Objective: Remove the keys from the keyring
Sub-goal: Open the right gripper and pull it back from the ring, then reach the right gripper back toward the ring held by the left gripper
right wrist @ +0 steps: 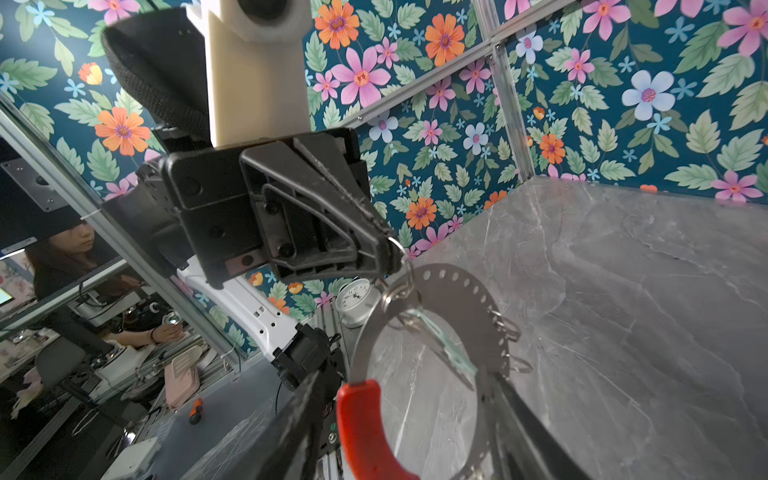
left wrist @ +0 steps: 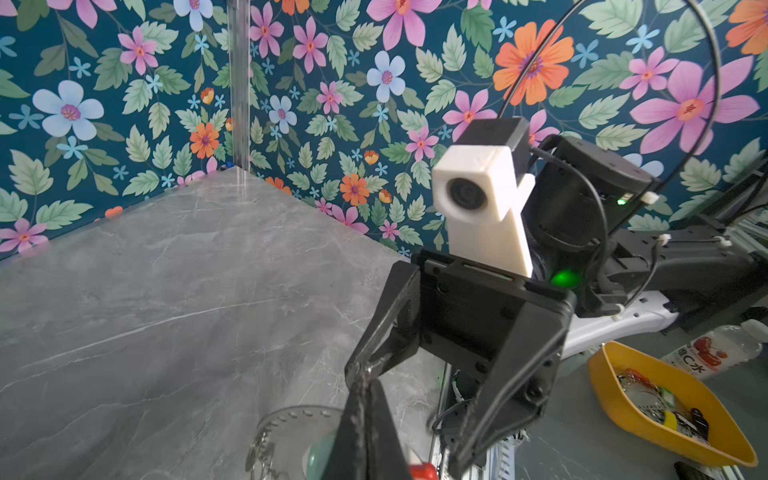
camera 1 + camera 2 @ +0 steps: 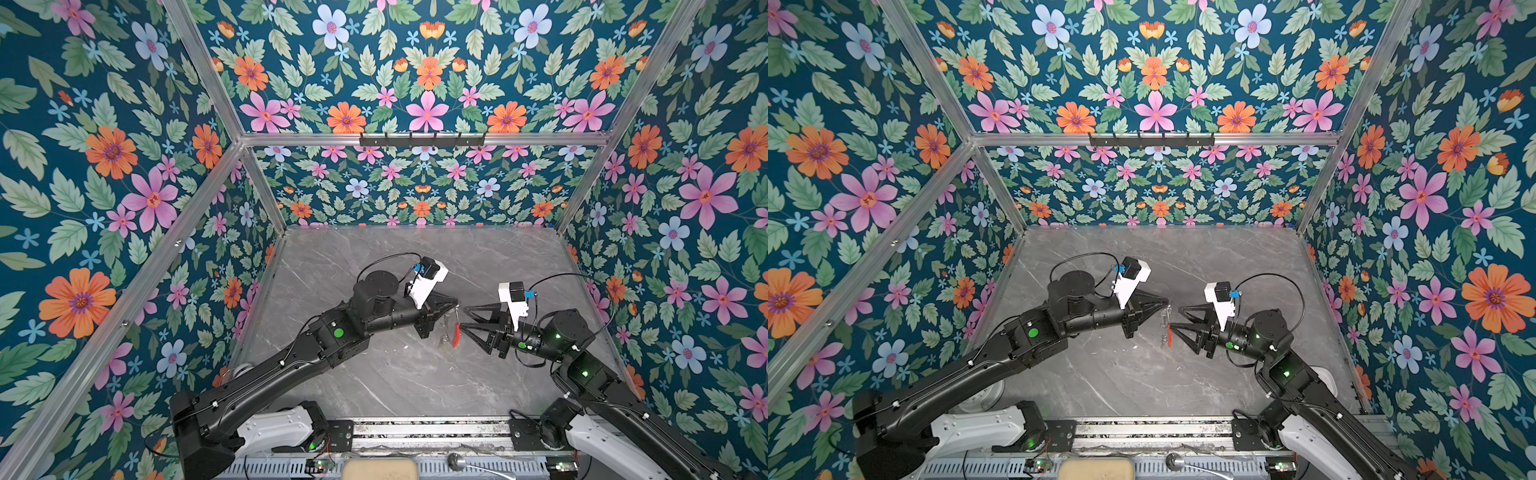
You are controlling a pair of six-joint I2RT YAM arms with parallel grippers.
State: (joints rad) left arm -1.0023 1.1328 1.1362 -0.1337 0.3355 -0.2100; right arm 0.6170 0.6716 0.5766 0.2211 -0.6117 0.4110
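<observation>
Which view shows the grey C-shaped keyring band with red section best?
Right wrist: the keyring band is close up, its small rings clear. Left wrist shows one edge; both top views show only a red sliver.

Black left gripper and black right gripper face each other over a grey, marble-patterned table veined in white. At the left gripper's tip is the keyring, a dull grey band with a row of pale holes and silver wire rings along its edge; its red section lies between the right gripper's fingers. Near the left gripper's tip, a key tag looks pale green and glassy, though blur leaves that uncertain. The camera mount on the right gripper is white, with a green light behind it. The walls carry a deep teal print of pink, orange and pale blue flowers among green leaves.
</observation>
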